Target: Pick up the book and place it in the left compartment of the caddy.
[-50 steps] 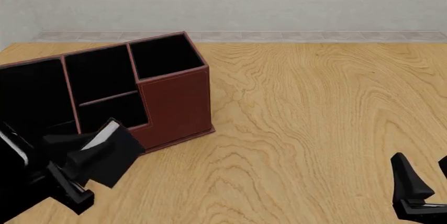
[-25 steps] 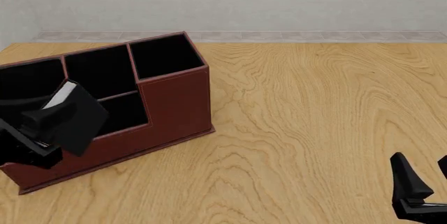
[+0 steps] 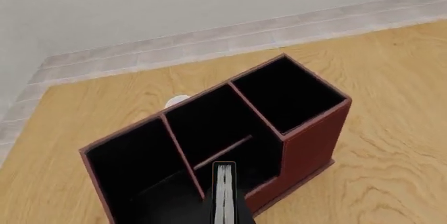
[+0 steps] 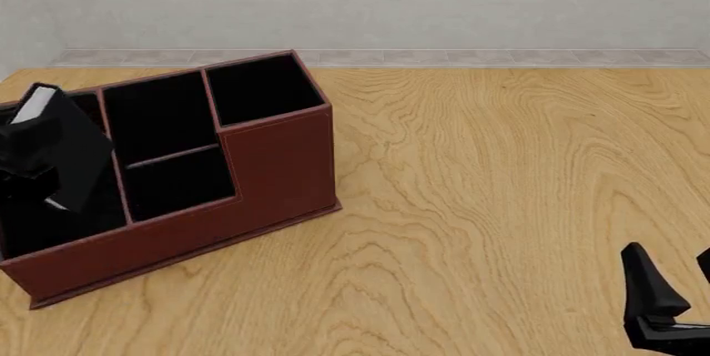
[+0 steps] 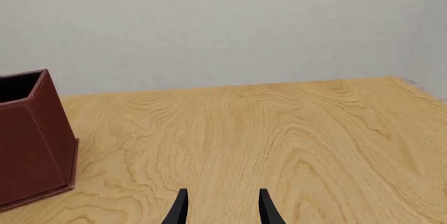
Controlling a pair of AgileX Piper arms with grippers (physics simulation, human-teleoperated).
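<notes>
Still short of the left compartment (image 4: 50,206) of the caddy (image 4: 278,165), the book (image 4: 56,152), pinched by the left gripper (image 4: 28,177), needs carrying further over it, then lowering and letting go.

One caddy (image 4: 278,156) is seen on the surface (image 4: 500,190), and four openings are counted in it, the middle section being split by a shelf. One book (image 4: 56,152) is seen. Two hands are counted: the left hand (image 4: 28,177), only partly made out, and the right hand (image 5: 221,208).
</notes>
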